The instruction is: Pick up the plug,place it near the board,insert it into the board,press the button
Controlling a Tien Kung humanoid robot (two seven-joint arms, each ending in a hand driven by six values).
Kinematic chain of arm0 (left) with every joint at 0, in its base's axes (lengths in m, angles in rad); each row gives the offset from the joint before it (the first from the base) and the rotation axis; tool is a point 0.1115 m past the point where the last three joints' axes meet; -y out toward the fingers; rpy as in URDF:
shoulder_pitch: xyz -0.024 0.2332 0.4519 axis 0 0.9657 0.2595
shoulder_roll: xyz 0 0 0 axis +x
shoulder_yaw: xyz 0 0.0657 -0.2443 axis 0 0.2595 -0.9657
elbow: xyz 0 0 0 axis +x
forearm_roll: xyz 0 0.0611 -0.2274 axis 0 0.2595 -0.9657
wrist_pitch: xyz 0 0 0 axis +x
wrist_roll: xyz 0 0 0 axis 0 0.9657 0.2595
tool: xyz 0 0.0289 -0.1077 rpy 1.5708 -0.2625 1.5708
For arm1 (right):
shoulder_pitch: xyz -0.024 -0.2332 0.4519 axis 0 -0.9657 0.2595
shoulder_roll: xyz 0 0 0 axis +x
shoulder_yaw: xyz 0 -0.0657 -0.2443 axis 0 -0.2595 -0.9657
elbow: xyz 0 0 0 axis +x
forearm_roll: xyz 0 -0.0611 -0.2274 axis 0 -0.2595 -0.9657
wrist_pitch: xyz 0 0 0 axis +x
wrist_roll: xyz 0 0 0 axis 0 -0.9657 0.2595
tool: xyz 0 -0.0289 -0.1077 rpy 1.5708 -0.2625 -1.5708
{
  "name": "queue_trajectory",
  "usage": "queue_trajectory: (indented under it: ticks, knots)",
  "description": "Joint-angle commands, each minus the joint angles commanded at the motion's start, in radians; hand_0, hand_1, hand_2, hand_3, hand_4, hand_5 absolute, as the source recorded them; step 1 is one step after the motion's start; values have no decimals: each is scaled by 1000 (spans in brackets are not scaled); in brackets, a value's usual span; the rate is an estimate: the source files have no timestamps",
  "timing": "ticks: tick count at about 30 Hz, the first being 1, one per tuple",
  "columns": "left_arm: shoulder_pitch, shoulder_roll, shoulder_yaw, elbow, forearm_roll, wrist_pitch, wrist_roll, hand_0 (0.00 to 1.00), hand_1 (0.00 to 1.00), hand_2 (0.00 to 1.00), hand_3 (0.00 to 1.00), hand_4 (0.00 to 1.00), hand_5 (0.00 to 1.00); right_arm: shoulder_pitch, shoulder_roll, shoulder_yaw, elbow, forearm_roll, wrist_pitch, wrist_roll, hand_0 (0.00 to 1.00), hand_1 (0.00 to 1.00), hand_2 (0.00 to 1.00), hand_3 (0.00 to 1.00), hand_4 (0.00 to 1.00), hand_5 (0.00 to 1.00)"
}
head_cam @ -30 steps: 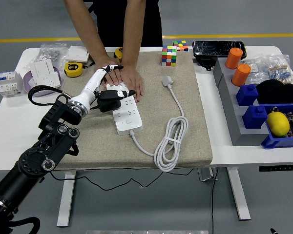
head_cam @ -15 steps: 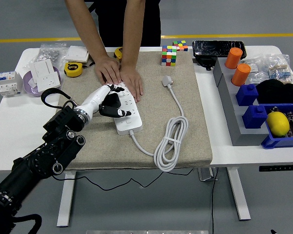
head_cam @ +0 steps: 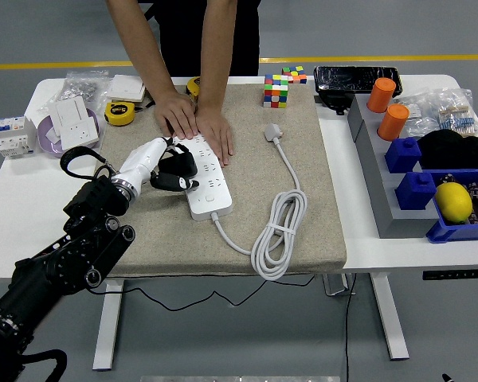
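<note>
The white power strip point(head_cam: 209, 187) lies on the beige mat point(head_cam: 247, 103), with its cable point(head_cam: 280, 227) coiled to the right and its white plug point(head_cam: 272, 131) lying loose on the mat. My left hand point(head_cam: 175, 169) has a white back and is black underneath. It hovers at the strip's left edge, near the middle of its length. A dark mass sits under the hand, and I cannot separate a plug from the hand itself. At the far side a person presses both hands point(head_cam: 199, 123) flat on the strip's far end.
A Rubik's cube point(head_cam: 276, 90) stands at the mat's far edge. At the left of the table are a yellow tape measure point(head_cam: 120, 113), white sockets point(head_cam: 73, 119) and a breaker point(head_cam: 9, 135). On the right are blue bins point(head_cam: 418, 191), orange cups point(head_cam: 386, 107) and a lemon point(head_cam: 453, 202).
My left hand has pulled back and to the left, from over the strip's sockets to its left edge, and the forearm has dropped lower. The person's hands stay on the strip.
</note>
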Motion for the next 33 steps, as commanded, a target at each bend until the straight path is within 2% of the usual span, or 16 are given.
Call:
queue_trajectory:
  ticks: [5,6,11,12,17,18,23,24,27,33]
  knots:
    - [1,-1,-4,6,36,16,1,741,685,534,566,968,192,0,0,-1,0,0,0,0,882,780,765,787,998,998]
    - [1,-1,-4,7,41,19,2,626,608,511,535,788,179,0,0,-1,0,0,0,0,882,780,766,787,998,998]
    - [1,-3,-7,15,59,41,7,626,608,511,535,788,179,0,-1,-2,0,1,0,0,882,780,766,787,998,998]
    - [0,-3,-8,16,63,44,8,577,548,489,512,633,162,0,-1,-1,0,1,0,0,881,779,766,786,998,998]
    - [-4,-5,-13,22,69,54,9,577,548,489,512,633,162,2,-1,-1,0,3,0,0,881,779,766,786,998,998]
    - [-5,-5,-14,23,71,56,9,552,519,431,473,588,155,2,-1,-1,0,3,-1,0,880,779,766,786,998,998]
    - [-5,-6,-15,25,68,62,8,552,519,431,473,588,155,2,-1,1,0,3,-1,0,880,779,766,786,998,998]
    - [-4,-6,-15,24,60,61,9,545,515,411,421,559,147,2,-1,1,0,3,-1,0,880,778,766,785,998,998]
    - [2,-3,-18,6,24,54,17,545,515,411,421,559,147,1,0,1,0,4,-1,0,880,778,766,785,998,998]
    - [2,6,-37,-24,39,27,30,549,519,422,415,545,130,1,0,1,0,5,-1,0,878,779,766,786,998,998]
